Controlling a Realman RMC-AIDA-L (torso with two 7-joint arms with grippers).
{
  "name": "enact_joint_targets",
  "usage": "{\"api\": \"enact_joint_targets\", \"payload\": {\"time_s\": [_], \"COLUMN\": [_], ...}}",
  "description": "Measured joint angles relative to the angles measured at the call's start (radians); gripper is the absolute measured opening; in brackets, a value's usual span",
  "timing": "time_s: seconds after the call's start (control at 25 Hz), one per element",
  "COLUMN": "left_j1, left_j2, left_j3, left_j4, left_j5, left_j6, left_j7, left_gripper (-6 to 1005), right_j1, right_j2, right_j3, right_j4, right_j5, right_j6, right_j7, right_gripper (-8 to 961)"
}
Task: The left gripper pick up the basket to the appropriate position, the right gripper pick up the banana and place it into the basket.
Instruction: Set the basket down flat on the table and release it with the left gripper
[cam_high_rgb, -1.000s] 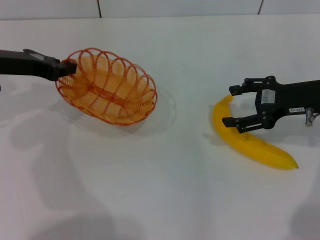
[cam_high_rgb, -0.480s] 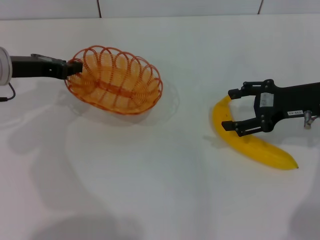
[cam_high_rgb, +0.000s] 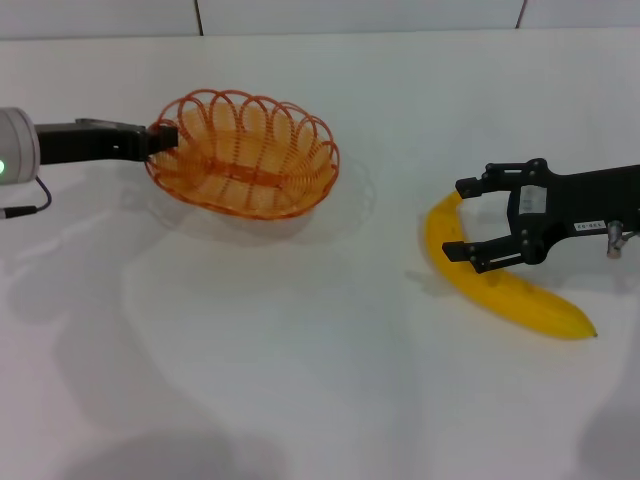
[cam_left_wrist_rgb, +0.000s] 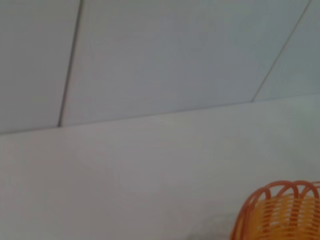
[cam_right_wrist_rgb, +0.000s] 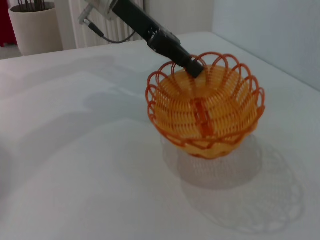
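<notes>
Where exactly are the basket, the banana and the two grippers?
basket (cam_high_rgb: 245, 165): head view, woven floor.
banana (cam_high_rgb: 520, 298): head view, middle of its yellow body.
left gripper (cam_high_rgb: 165, 138): head view, tip at basket rim.
right gripper (cam_high_rgb: 462, 218): head view, between open fingers.

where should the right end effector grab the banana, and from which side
Around the upper-middle of the banana, coming down from above. It lies flat on the table, and the open right end effector is still above it, fingers spread along its upper part.

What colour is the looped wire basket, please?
The shallow oval looped-wire basket is orange, clearest in the right wrist view.
</notes>
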Motion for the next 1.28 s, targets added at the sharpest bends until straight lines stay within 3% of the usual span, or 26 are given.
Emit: {"api": "enact_joint_targets", "payload": {"time_s": [0.28,1.28], "left_j1": [-0.001,0.014], "left_j2": [-0.001,-0.001], "left_j3": [0.008,0.008], "left_j4": [-0.064,-0.130], "left_j5": [0.004,0.000], "left_j6": [-0.069,-0.121], "left_j7": [0.002,0.031], "left_gripper": [71,131], "right_j1": [0.000,0.000], "right_j2": [0.000,0.003], "right_j3": [0.000,-0.002], "right_j4": [0.000,0.012], "right_j5": [0.000,-0.001], "right_j6": [0.000,0.026], "right_j7": [0.000,-0.003], "right_gripper": [876,874]}}
